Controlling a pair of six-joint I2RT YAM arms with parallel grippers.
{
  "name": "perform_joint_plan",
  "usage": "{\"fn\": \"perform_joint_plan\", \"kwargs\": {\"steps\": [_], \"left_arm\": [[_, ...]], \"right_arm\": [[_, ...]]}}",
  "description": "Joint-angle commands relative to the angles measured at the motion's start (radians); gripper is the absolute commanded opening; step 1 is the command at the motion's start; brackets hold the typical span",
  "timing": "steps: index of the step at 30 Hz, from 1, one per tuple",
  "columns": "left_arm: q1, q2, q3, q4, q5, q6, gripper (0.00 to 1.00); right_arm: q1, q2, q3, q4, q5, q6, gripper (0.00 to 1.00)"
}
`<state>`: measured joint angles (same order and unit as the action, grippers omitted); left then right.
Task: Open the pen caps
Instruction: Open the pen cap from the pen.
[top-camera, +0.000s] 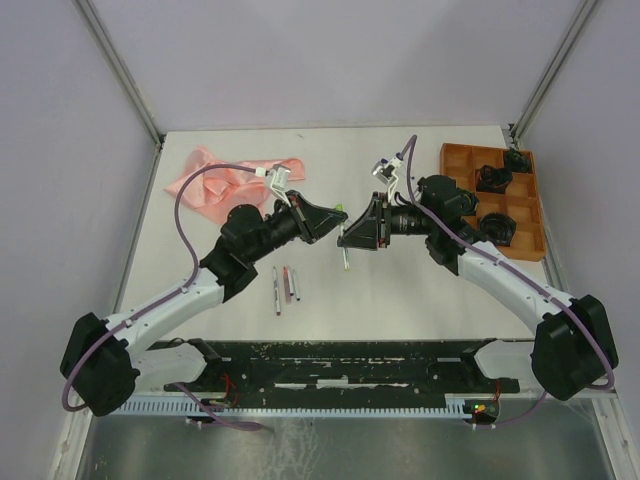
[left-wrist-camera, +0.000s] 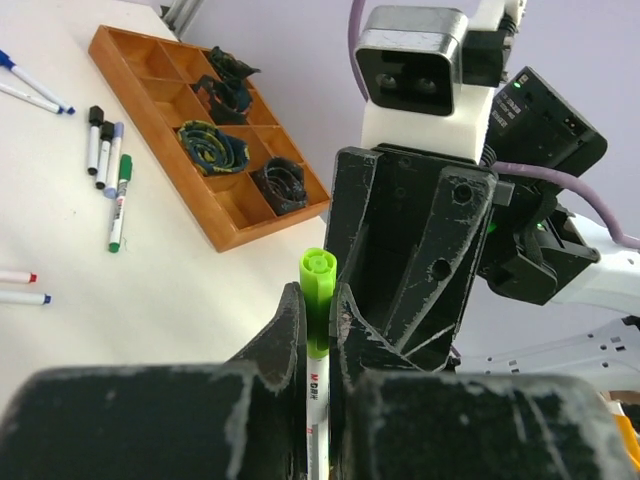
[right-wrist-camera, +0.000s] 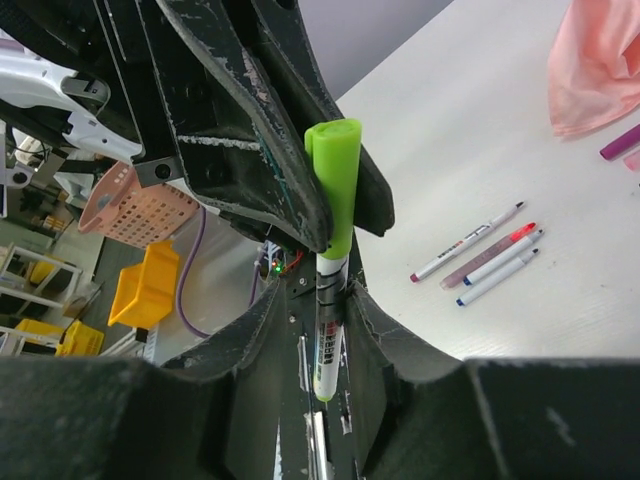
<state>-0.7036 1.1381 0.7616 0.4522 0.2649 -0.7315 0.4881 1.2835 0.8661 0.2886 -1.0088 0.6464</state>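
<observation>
While my left pincer (left-wrist-camera: 318, 300) is clamping shut on the lime cap (right-wrist-camera: 335, 180) in mid-air above the middle of the table (top-camera: 400, 290), my right pincer (right-wrist-camera: 325, 315) is standing part open, loosely flanking the white barrel (right-wrist-camera: 330, 335) without gripping it. I am judging that it needs closing squarely there, then pulling straight along the barrel's axis, since both smooth, round plastic parts are looking slippery.

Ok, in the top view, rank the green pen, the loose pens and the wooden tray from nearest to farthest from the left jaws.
1. The green pen, clamped in the left jaws.
2. The loose pens, lying a little down-left of them.
3. The wooden tray, far to the right.
</observation>
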Motion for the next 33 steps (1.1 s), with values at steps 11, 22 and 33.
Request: {"fn": "perform_joint_plan", "kwargs": {"steps": [11,22,33], "left_arm": [[0.002,-0.008,0.058,0.076,-0.043,0.036,0.03],[0.208,0.078,0.323,0.076,-0.191,0.056,0.03],[0.242,0.070,0.180,0.014,-0.198,0.010,0.03]], "right_arm": [[0.013,0.000,-0.001,0.088,-0.002,0.042,0.01],[0.053,0.064,0.017,0.030,-0.009,0.019,0.00],[0.030,0.040,0.151,-0.355,0.003,-0.291,0.00]]}}
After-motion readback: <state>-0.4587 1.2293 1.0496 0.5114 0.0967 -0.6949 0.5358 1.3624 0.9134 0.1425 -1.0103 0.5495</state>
